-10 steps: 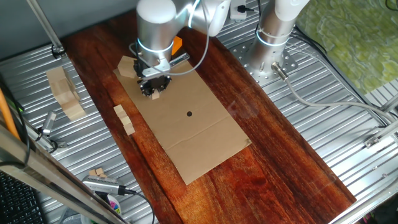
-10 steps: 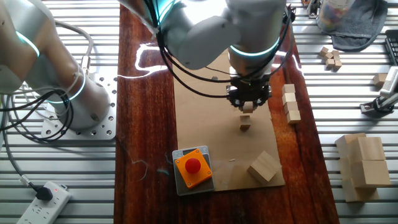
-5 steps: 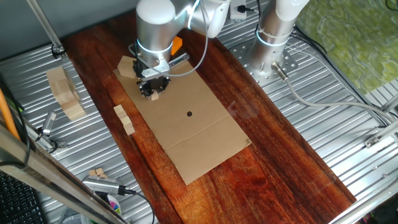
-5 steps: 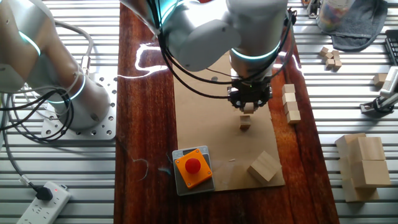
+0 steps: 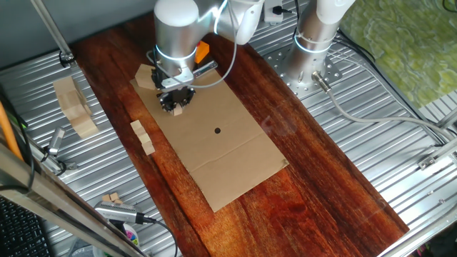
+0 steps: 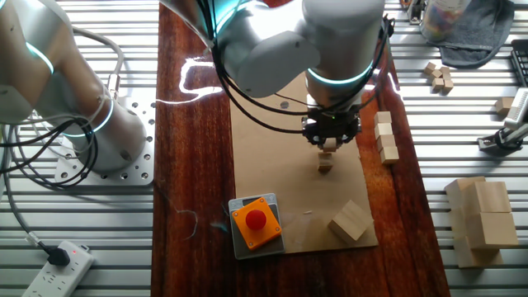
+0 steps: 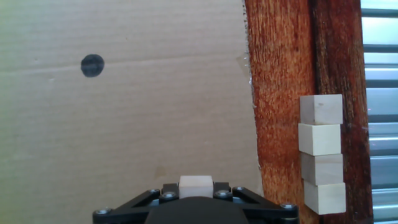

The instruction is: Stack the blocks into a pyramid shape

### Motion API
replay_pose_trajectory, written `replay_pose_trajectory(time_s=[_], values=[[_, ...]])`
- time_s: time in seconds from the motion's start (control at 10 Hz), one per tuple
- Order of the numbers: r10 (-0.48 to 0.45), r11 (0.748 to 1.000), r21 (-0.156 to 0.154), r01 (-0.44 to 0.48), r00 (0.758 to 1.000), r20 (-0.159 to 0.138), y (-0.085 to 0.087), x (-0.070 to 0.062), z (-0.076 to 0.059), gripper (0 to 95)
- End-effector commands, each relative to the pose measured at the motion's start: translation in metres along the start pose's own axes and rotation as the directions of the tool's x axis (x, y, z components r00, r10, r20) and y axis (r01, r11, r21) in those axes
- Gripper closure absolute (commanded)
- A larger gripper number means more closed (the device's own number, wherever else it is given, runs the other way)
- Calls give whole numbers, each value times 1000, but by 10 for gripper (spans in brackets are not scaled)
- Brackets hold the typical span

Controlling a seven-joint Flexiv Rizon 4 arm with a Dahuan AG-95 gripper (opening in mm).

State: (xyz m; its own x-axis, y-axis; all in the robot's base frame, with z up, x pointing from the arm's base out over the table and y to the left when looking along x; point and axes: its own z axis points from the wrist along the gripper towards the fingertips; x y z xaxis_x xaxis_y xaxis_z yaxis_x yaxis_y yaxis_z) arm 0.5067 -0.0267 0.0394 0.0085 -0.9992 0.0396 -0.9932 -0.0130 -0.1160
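With the jaws closed on one block (image 7: 196, 185), we hold the gripper (image 6: 329, 147) low over the cardboard sheet (image 5: 214, 146). Another block (image 6: 325, 166) lies just nearer; four blocks (image 7: 321, 152) wait in a row right. We judge placing comes next, beside its neighbour.

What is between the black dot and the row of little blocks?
In the hand view, only bare cardboard and a strip of dark wooden board lie between the black dot and the row of four blocks. Nothing sits there.
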Motion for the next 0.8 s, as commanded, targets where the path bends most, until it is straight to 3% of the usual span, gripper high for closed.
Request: replay_pose_trajectory(time_s=[0.1, 0.5, 0.8], values=[[-4, 1000, -4, 4, 1000, -1, 1, 0, 0, 950], [-15, 1000, -20, 16, 1000, 25, -1, -1, 10, 950], [-17, 999, -42, 18, 1000, 21, 2, -1, 11, 950]])
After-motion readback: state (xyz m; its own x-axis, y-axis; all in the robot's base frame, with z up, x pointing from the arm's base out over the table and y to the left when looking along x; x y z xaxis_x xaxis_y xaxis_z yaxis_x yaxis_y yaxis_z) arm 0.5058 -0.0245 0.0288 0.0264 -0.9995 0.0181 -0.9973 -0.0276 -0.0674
